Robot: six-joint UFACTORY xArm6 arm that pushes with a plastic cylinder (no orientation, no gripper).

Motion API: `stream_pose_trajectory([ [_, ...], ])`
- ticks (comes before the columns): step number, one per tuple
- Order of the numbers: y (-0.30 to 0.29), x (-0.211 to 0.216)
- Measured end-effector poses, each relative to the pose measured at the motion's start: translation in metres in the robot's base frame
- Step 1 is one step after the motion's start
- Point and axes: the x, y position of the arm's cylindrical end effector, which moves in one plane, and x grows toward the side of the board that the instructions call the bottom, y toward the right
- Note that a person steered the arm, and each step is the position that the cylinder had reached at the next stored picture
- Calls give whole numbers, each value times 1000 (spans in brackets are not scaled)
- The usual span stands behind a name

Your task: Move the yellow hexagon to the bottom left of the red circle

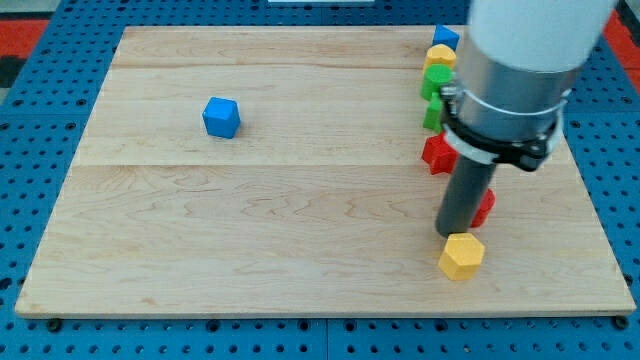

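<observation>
Camera view: wooden board (300, 200) on blue pegboard (40, 90)

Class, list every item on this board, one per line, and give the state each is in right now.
my tip: down at the board, just behind the yellow hexagon
yellow hexagon: flat, near the bottom edge
red circle: mostly hidden behind the rod
red block: partly hidden
green blocks: partly hidden
yellow block: partly hidden
blue block: at top edge
blue cube: alone, at left

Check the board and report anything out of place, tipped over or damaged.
Nothing looks damaged or tipped. One blue cube sits alone toward the view's left, far from the blocks bunched along the right side. My tip is just behind the yellow hexagon, with a red block partly hidden behind the rod.
</observation>
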Motion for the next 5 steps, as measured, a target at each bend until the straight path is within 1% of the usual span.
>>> stream_pose_trajectory([
  [1, -15, 1],
  [2, -59, 1],
  [3, -89, -21],
  [4, -94, -56],
  [5, -99, -102],
])
